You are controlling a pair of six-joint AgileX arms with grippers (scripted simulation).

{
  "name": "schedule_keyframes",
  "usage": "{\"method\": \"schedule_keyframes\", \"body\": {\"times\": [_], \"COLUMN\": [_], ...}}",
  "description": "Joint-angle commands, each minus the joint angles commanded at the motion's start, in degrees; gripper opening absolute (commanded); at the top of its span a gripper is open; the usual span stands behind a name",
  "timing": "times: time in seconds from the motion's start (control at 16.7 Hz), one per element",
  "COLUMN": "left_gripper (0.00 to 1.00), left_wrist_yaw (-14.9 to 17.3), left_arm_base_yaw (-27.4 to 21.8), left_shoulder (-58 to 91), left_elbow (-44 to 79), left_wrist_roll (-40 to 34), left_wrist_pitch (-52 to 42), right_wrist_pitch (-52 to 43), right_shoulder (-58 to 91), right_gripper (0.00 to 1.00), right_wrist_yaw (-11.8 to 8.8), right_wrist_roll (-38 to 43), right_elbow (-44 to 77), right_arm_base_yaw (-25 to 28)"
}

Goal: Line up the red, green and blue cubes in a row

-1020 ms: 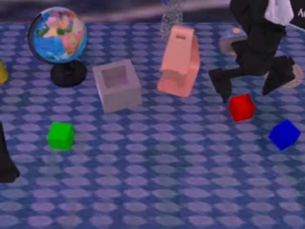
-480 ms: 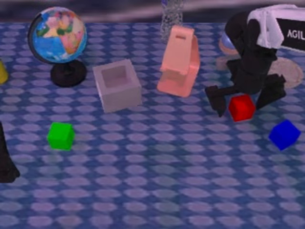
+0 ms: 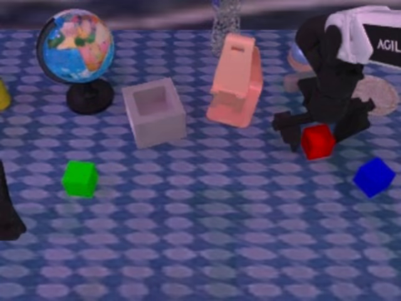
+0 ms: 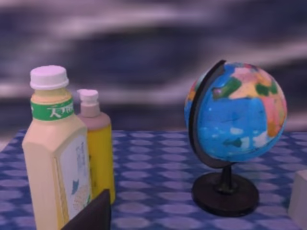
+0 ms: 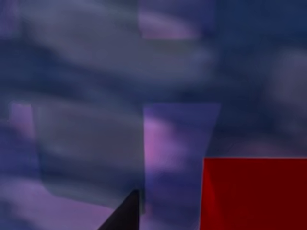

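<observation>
- The red cube (image 3: 317, 141) sits in the right part of the top view, between the two dark fingers of my right gripper (image 3: 318, 127). The fingers stand spread to either side of it and are not yet pressed against its faces. In the right wrist view the cube (image 5: 254, 194) fills the lower right corner.
- The blue cube (image 3: 374, 177) lies near it, lower right in the frame. The green cube (image 3: 79, 178) is well apart, at the lower left.
- My left gripper (image 3: 9, 216) is parked at the left edge of the frame; I cannot tell how its fingers stand.
- Risk: the cube looks turned a little against my fingers, so I judge that closing could catch its corners, twist it or push it aside.
- Risk: the pink stand (image 3: 235, 80) and the greyish-lilac box (image 3: 154, 112) stand nearby, and a low carry toward a row could brush them.
- Count: three cubes, one each of red, green and blue. There is also one box, one pink stand, one globe (image 3: 75, 47) and, in the left wrist view, two bottles (image 4: 55, 148).
</observation>
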Motion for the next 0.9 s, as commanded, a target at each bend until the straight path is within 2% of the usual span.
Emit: {"method": "schedule_keyframes", "body": {"times": [0.36, 0.9], "left_gripper": [1.0, 1.0], "left_wrist_yaw": [0.0, 0.0], "left_arm_base_yaw": [0.0, 0.0], "left_shoulder": [0.0, 0.0], "left_elbow": [0.0, 0.0], "left_wrist_roll": [0.0, 0.0], "left_wrist_pitch": [0.0, 0.0], "right_wrist_pitch": [0.0, -0.5], "right_shoulder": [0.0, -1.7], "right_gripper": [0.02, 0.0], "right_wrist_yaw": [0.0, 0.1], "right_wrist_roll": [0.0, 0.0], "right_elbow": [0.0, 0.5], "right_arm_base_yaw": [0.0, -0.2]}}
